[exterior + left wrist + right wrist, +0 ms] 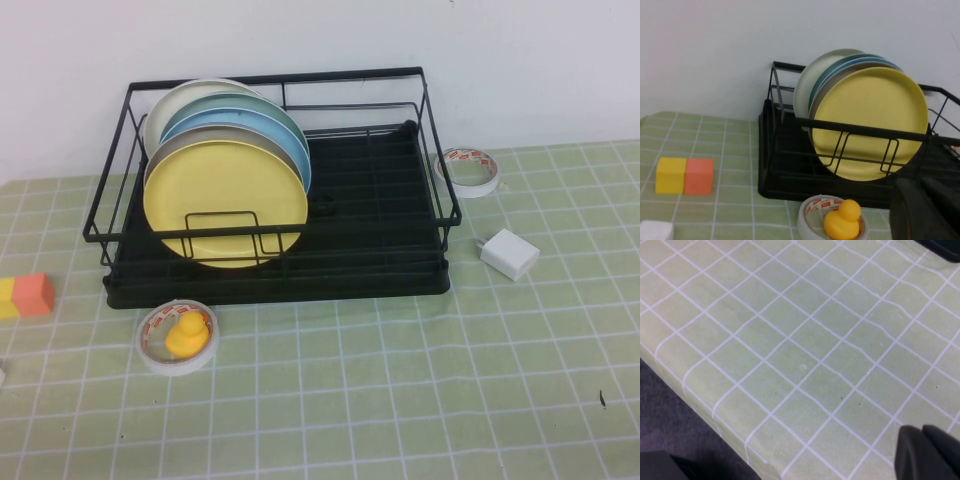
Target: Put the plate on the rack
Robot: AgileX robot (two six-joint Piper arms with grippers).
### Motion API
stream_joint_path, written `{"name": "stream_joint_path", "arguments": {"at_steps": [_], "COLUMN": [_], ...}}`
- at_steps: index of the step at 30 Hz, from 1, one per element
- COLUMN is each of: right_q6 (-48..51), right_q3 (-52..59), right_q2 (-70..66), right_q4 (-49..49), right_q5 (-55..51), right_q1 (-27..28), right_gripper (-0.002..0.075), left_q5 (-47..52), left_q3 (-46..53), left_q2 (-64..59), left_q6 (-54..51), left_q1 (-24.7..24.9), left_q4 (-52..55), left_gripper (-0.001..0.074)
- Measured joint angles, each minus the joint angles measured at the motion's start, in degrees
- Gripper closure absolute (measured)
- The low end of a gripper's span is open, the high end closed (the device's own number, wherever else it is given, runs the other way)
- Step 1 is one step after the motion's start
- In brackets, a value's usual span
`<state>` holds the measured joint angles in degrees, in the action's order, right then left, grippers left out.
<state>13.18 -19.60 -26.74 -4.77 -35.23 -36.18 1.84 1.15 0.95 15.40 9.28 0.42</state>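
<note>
The pale-yellow plate (pixel 225 200) stands upright on edge in the left part of the black wire rack (pixel 380 250), at the front of a row of plates. In the left wrist view the plate (pixel 870 120) leans behind the rack's front rail (pixel 785 165). Neither gripper shows in the high view. My left gripper (pixel 927 210) is raised well above the table in front of the rack; its fingers are together and hold nothing. My right gripper (pixel 926 452) is shut and empty above bare tablecloth near the table's edge.
Grey (pixel 190 140), light-blue (pixel 250 125) and white plates stand behind the yellow one. A tape roll (pixel 150 345) holding a yellow duck (pixel 187 335) lies in front of the rack. Another tape roll (pixel 468 170), a white charger (pixel 509 253) and yellow-orange blocks (pixel 25 296) lie around.
</note>
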Motion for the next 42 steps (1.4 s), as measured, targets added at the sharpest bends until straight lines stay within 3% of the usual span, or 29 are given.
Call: {"name": "stream_joint_path", "arguments": {"at_steps": [4,10,23,42], "right_q6": [0.0,0.0,0.0,0.0], "right_q3": [0.0,0.0,0.0,0.0], "right_q2": [0.0,0.0,0.0,0.0], "right_q4": [0.0,0.0,0.0,0.0], "right_q5": [0.0,0.0,0.0,0.0], "right_q1": [0.0,0.0,0.0,0.0], "right_gripper": [0.0728,0.0728,0.0728,0.0728], "left_q5": [3.1,15.4,16.0,16.1], "left_q3": [0.0,0.0,-0.1,-0.1], "left_q2": [0.0,0.0,0.0,0.0], "left_q6": [1.5,5.9,6.9,-5.5], "left_q1": [0.0,0.0,0.0,0.0], "left_q4": [0.0,0.0,0.1,0.1], "left_gripper": [0.0736,0.0736,0.0736,0.0736]}}
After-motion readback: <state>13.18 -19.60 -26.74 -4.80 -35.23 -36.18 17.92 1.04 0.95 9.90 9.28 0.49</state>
